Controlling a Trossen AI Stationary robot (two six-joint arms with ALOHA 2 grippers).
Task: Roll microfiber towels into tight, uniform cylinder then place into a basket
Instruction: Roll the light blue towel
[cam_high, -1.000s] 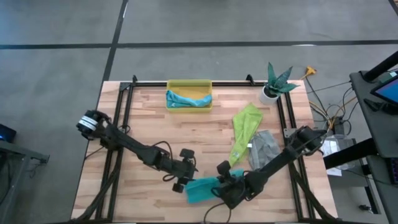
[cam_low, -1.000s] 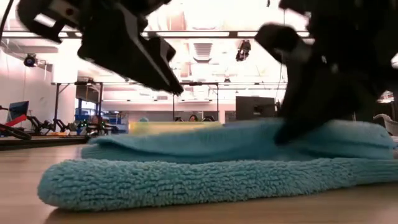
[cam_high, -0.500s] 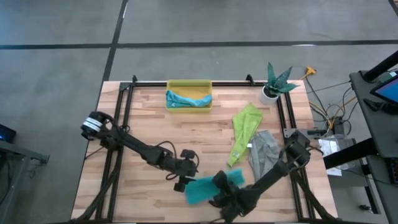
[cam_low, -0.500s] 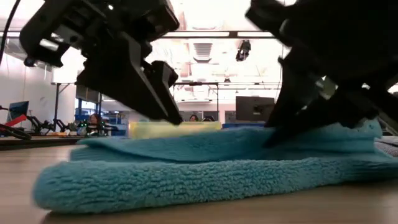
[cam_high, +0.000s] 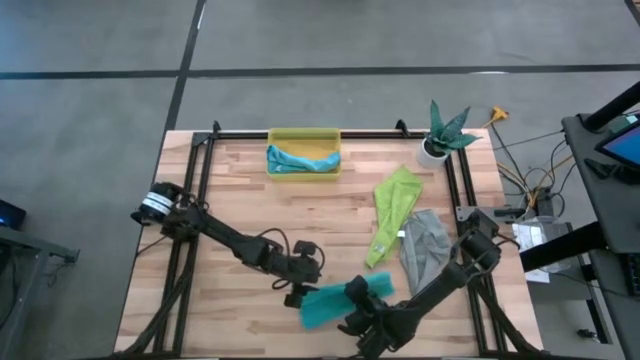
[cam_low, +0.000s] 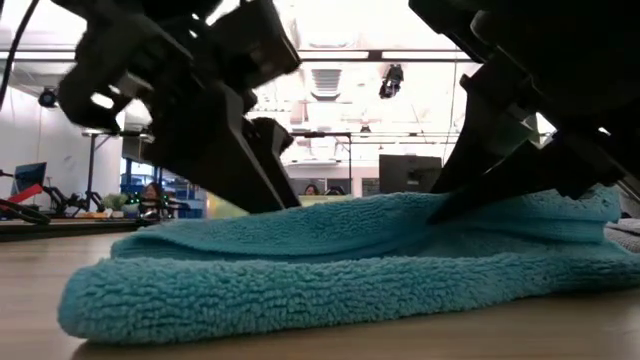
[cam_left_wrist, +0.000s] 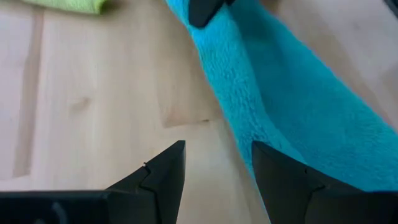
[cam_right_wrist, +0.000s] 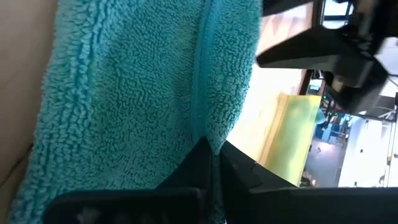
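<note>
A teal towel lies folded in layers on the wood near the table's front edge; it also shows in the low view. My right gripper is over the towel's middle, shut on its upper layer. My left gripper is open at the towel's left end, with one finger over the towel's edge and the other over bare wood. The yellow basket stands at the far edge with another blue-green towel in it. A lime green towel and a grey towel lie flat at the right. My right gripper pinches the hemmed edge of the towel's upper layer between its two fingers. The fingers slant down onto it from the table's right. The towel's lower layers stay on the table. Whether my left gripper touches the towel, I cannot tell.
A white plant pot with a green plant stands at the far right corner. Black frame rails run along the table's left, right and far sides. Bare wood lies between the basket and the teal towel.
My right gripper has barely moved along the teal towel and still has its upper layer's edge. My left gripper has come down closer to the towel's left end. The towel's lower layers have stayed in place.
</note>
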